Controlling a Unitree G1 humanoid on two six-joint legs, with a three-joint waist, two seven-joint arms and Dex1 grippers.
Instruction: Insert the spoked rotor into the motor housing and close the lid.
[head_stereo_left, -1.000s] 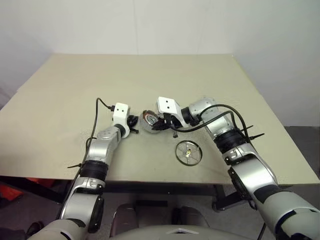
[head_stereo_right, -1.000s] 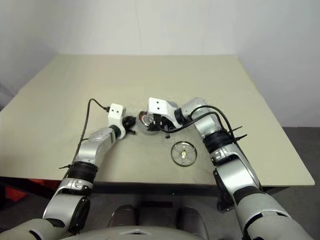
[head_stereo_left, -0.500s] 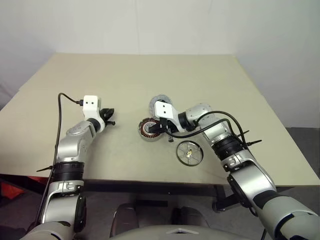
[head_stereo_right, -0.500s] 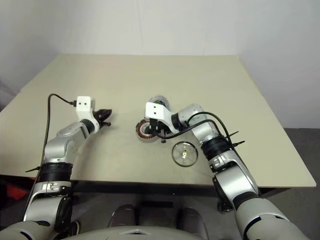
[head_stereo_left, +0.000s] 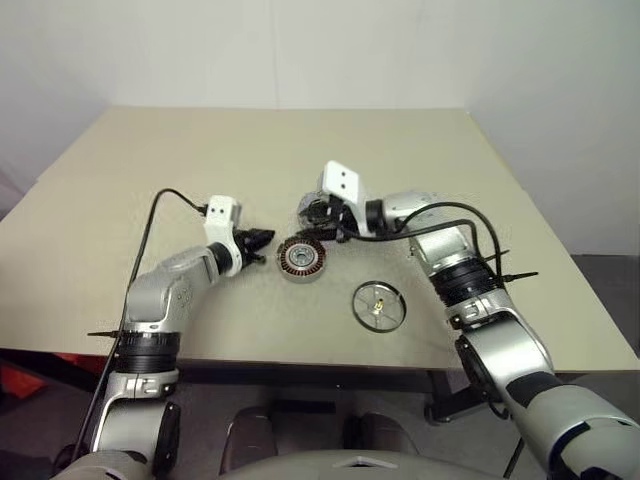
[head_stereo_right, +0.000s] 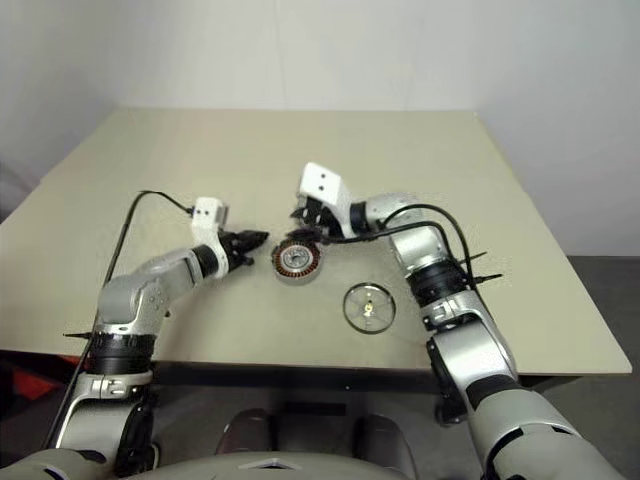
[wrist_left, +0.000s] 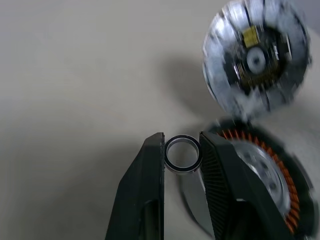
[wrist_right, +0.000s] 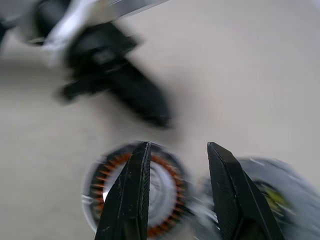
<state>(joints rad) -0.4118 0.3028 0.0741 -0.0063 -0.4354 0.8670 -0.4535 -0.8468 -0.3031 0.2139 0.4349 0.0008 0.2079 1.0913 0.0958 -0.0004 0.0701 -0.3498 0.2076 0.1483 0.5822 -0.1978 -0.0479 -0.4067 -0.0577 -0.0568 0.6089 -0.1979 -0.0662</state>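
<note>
Both arms have lifted off the motor housing (head_stereo_left: 302, 259), which sits mid-table, spoked rotor (head_stereo_left: 379, 304) nearer. Left wrist view: left gripper (wrist_left: 183, 150) pinches a small metal ring (wrist_left: 183, 154), lid (wrist_left: 257, 56) beyond. Right wrist view: right gripper (wrist_right: 178, 156) gapes, empty.

Beige rectangular tabletop (head_stereo_left: 300, 150) set against plain white walls (head_stereo_left: 300, 50), a vertical seam running down the wall behind; dark grey floor (head_stereo_left: 600, 275) at the far right past the table's edge; something red-orange (head_stereo_left: 40, 385) low at the left, under the table's near edge; soft, even light.
</note>
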